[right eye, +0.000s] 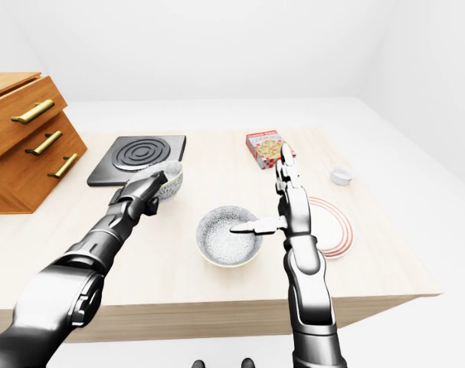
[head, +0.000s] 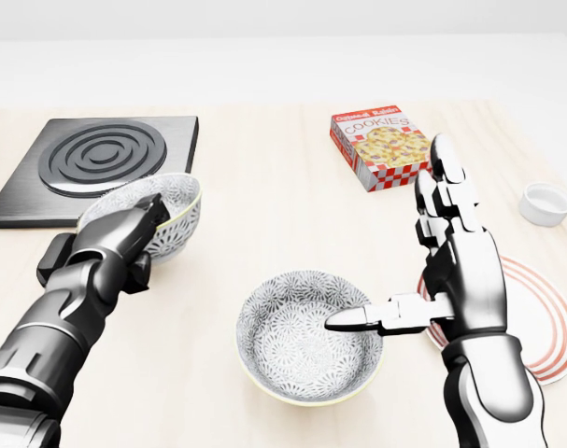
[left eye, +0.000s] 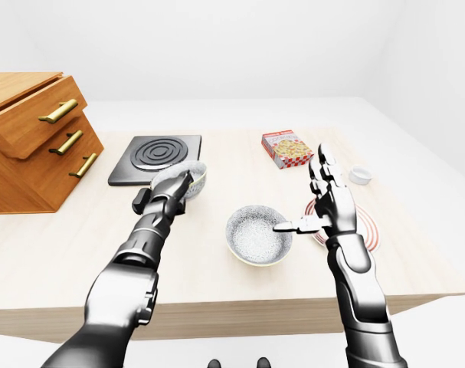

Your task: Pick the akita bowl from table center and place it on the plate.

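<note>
Tabletop [head: 264, 196] holds two patterned bowls, the left bowl [head: 177, 219] gripped by the closed left hand [head: 115, 247], the centre bowl [head: 297, 345] beside the open right hand [head: 460, 280]; one striped plate [head: 546, 317]; one box [head: 381, 149] reading "COOKIES".

Simulated kitchen, hob plate [head: 104, 166] on a wooden table [head: 264, 215], cookies box [head: 378, 147], wooden drawer unit [left eye: 33, 138], white walls

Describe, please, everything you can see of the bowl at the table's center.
The bowl is round and deep, ceramic-looking, with a grey-and-white floral pattern inside and out and a pale cream rim. It sits upright and empty on the wooden table, left of the plate in the head view and apart from it. The right hand stands open beside it, thumb over its right rim; contact unclear. The left hand grips another bowl.
</note>
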Tool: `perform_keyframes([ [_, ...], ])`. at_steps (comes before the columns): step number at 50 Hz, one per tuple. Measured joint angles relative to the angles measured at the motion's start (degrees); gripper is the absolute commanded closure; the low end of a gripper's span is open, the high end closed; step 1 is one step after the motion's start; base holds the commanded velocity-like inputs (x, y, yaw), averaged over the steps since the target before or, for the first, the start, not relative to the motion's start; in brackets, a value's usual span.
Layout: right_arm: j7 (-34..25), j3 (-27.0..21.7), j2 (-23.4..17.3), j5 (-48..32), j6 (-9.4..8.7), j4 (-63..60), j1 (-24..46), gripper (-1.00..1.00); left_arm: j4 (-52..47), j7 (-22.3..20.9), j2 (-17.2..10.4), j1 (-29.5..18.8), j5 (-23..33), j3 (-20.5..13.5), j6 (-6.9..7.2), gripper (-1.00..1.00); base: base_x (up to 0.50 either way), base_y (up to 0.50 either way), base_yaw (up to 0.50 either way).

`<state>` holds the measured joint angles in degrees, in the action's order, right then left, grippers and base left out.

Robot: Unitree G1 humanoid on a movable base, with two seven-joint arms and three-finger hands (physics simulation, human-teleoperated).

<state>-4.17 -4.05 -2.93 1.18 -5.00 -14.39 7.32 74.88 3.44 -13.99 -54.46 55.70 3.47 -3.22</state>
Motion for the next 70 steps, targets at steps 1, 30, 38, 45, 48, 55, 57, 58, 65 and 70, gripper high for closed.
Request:
perform_keyframes([
  [1,0.1,0.0,0.0,0.0,0.00,0.0,0.1,-1.00,-0.3,-0.4,-0.3,-0.4,0.1,0.0,-0.38,1.00,0.00,0.00,0.00],
  [30,-3.2,-1.6,-4.9,-4.9,0.00,-3.1,6.8,-1.00,-40.7,-21.7,-4.4,6.9,6.2,-4.3,-1.44,1.00,0.00,0.00,0.00],
  [38,-9.5,-2.0,-10.4,-13.0,0.00,3.6,17.6,-1.00,-53.1,-28.2,-3.3,11.1,7.7,-5.0,-0.77,1.00,0.00,0.00,0.00],
  [45,-16.3,-1.4,-14.3,-21.5,0.00,12.0,26.7,-1.00,-61.0,-32.7,-2.2,13.5,8.7,-5.3,-0.29,1.00,0.00,0.00,0.00],
  [48,-19.5,-1.1,-15.5,-25.5,0.00,15.0,29.5,-1.00,-63.4,-34.0,-1.7,14.1,9.0,-5.3,-0.22,1.00,0.00,0.00,0.00],
  [55,-25.2,-0.5,-17.0,-33.6,0.00,22.6,35.8,-1.00,-68.1,-36.6,-0.7,15.2,9.7,-5.2,-0.18,1.00,0.00,0.00,0.00],
  [57,-26.3,-0.4,-17.1,-35.4,0.00,24.6,37.3,-1.00,-69.2,-37.2,-0.3,15.5,9.8,-5.1,-0.22,1.00,0.00,0.00,0.00],
  [58,-26.9,-0.3,-17.1,-36.2,0.04,25.6,38.1,-1.00,-69.7,-37.4,-0.2,15.7,9.9,-5.0,-0.24,1.00,0.00,0.00,0.00],
  [65,-29.0,0.6,-16.6,-41.0,1.36,32.6,42.8,-1.00,-72.6,-39.0,1.2,16.5,10.3,-4.5,-0.34,1.00,0.00,0.00,0.00],
  [70,-28.9,1.5,-15.5,-43.4,3.04,38.4,46.3,-1.00,-74.3,-39.9,2.3,17.0,10.7,-3.9,-0.45,1.00,0.00,0.00,0.00],
])
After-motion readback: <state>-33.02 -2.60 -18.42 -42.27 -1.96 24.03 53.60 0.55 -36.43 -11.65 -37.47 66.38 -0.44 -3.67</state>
